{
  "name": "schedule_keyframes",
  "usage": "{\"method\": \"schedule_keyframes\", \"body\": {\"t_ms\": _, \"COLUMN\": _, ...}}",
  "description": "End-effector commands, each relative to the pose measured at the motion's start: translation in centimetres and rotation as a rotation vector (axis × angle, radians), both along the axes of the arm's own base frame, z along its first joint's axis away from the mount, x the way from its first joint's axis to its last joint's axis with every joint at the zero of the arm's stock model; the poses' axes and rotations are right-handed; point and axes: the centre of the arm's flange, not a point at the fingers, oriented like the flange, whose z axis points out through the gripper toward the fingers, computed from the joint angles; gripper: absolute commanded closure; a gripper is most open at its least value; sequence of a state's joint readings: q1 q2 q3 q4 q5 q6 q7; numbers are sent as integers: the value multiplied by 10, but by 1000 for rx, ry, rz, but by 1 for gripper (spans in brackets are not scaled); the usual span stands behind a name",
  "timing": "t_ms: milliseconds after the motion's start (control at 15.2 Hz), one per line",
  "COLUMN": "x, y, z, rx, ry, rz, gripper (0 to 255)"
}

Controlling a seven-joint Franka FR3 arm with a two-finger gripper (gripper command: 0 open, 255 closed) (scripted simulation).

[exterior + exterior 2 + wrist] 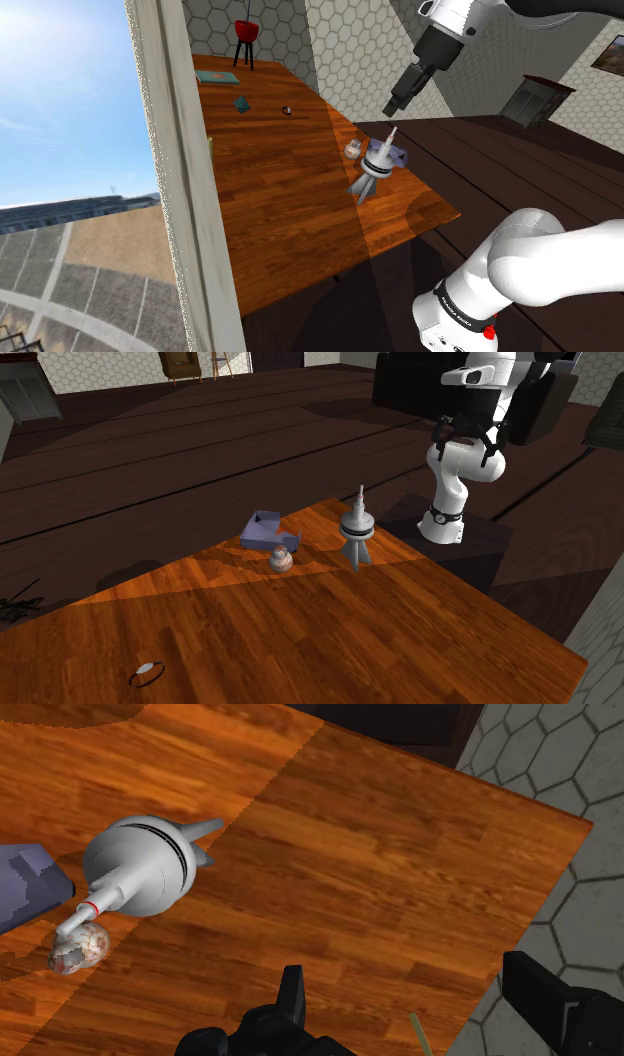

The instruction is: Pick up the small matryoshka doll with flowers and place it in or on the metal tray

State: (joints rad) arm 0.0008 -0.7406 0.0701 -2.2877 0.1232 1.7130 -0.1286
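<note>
The small round matryoshka doll stands on the wooden table, pale with reddish flower marks. Right beside it lies the bluish-grey tray, near the table's edge. A white tower-shaped model stands close to both. My black gripper hangs high above the table, off to the side of the tower and well apart from the doll. Its fingers stand wide apart with nothing between them.
At the table's far end are a red bowl on a black stand, a teal book, a small teal piece and a dark bead. A thin ring lies on the wood. A pale window post borders the table.
</note>
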Motion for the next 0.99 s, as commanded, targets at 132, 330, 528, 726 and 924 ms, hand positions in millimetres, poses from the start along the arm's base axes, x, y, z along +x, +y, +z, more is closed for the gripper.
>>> {"method": "schedule_keyframes", "body": {"t_ms": 132, "x": 11, "y": -19, "z": -14, "rx": 1, "ry": -2, "rz": -2, "gripper": 0}}
{"method": "schedule_keyframes", "body": {"t_ms": 330, "x": 28, "y": -48, "z": -36, "rx": 2, "ry": -5, "rz": -4, "gripper": 0}}
{"method": "schedule_keyframes", "body": {"t_ms": 528, "x": 45, "y": -76, "z": -57, "rx": 4, "ry": -7, "rz": -6, "gripper": 0}}
{"method": "schedule_keyframes", "body": {"t_ms": 726, "x": 63, "y": -105, "z": -78, "rx": 5, "ry": -10, "rz": -8, "gripper": 0}}
{"method": "schedule_keyframes", "body": {"t_ms": 924, "x": 80, "y": -134, "z": -100, "rx": 7, "ry": -13, "rz": -11, "gripper": 0}}
